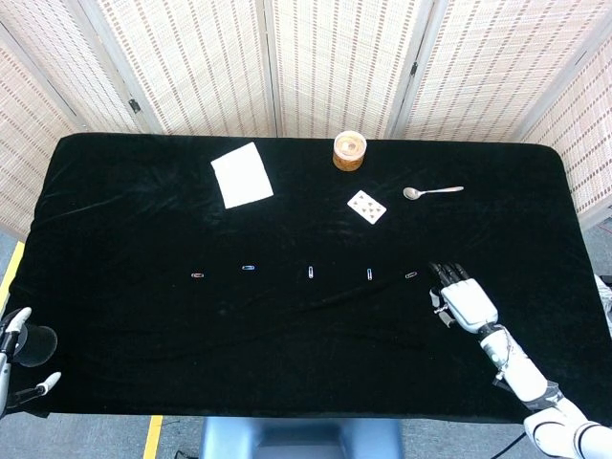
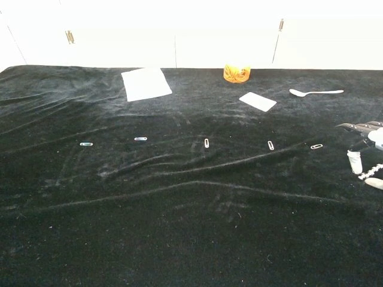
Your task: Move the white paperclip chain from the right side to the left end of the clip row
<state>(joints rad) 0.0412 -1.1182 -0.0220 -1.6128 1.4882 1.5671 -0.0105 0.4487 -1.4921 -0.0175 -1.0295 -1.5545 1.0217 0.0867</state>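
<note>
right robot hand [image 2: 366, 153] pinches white paperclip chain [image 2: 377, 168].

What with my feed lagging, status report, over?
Left hand open, low left. Right hand at white paperclip chain, grip unclear. Clip row lies between it and goal.

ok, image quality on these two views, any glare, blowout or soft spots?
Head view: even light, the black cloth shows almost no texture, clips in the row are tiny specks. Chest view: wall behind the table blown out white, raking light brings out cloth wrinkles, right hand cut by the frame edge.
</note>
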